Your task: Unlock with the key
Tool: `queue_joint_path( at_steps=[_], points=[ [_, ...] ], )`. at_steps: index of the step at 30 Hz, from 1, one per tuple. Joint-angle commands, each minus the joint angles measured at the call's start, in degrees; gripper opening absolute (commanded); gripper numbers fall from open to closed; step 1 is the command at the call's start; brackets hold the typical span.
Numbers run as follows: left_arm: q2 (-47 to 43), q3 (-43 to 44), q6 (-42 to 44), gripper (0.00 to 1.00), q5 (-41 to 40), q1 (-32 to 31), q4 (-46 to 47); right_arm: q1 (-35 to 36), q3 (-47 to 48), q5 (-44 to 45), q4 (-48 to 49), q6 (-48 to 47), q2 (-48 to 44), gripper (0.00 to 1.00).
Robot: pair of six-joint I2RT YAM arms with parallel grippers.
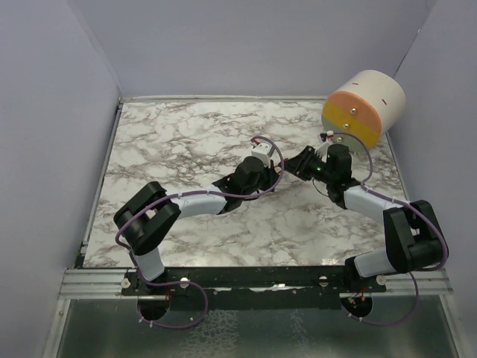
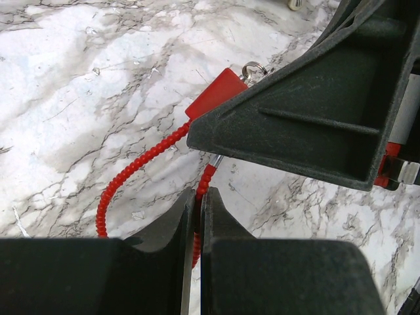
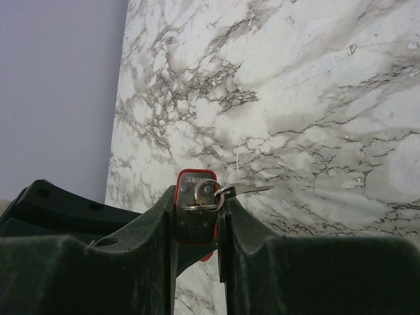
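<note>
- Holding the lock point(image 3: 195, 220) is the work of the right jaws: they are clenched on its two sides at the lower centre of the right wrist view, so that its dark face is turned to the camera.
- At the bottom of the left wrist view, the left jaws are clenched on the red cable point(image 2: 141, 157). The cable curls out over the table point(image 2: 79, 79) to the left and returns to the lock. I judge this second grip is there to keep the lock from swinging or turning.
- The key point(image 3: 249, 189) hangs on a ring point(image 3: 205, 195) at the lock face and points to the right of the frame, touched by no jaws. Whether any key sits in the keyhole, I cannot tell.
- In the top view the two arms meet right of centre, so both grips are close together.
- The unlocking seems not yet begun. One pair of jaws must let go to take the key, probably the left pair, because the right pair steadies the body.
</note>
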Motion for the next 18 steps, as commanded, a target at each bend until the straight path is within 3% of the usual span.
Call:
queue_joint_path(
  at_steps=[1,18],
  points=[
    [-1.57,0.37,1.31,0.0,-3.71,2.9,-0.45,-0.18,-0.54,-0.86,0.24,-1.01,-1.05,0.01],
    [2.32,5.21,5.47,0.0,-0.73,4.17,-0.58,-0.19,-0.46,-3.64,0.18,-2.16,-0.33,0.01]
  ],
)
